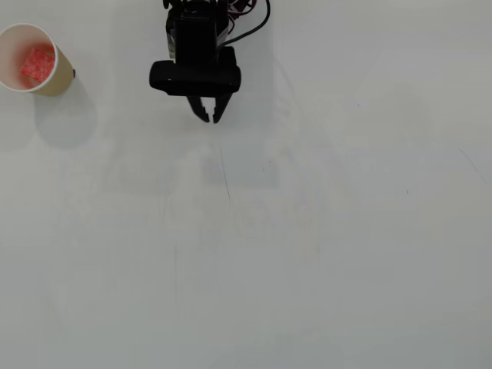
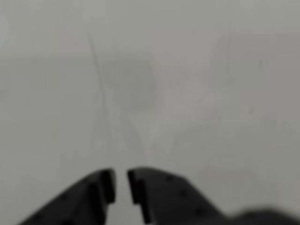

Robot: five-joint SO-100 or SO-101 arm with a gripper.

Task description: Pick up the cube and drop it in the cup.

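Note:
The cream paper cup (image 1: 61, 75) stands at the far left top of the overhead view. The red speckled cube (image 1: 37, 64) lies inside it, on the white bottom. My black gripper (image 1: 211, 117) is at the top middle, well to the right of the cup, pointing down the view above the bare table. Its fingertips (image 2: 108, 183) stand almost together with only a thin slit between them, and nothing is held. In the wrist view my gripper (image 2: 121, 182) shows only blurred white table ahead; cup and cube are out of that view.
The white table (image 1: 269, 246) spreads below and to the right of the arm, with a faint dark hairline mark (image 1: 225, 177) just below the fingertips. Red and black cables (image 1: 250, 15) trail at the arm's base by the top edge.

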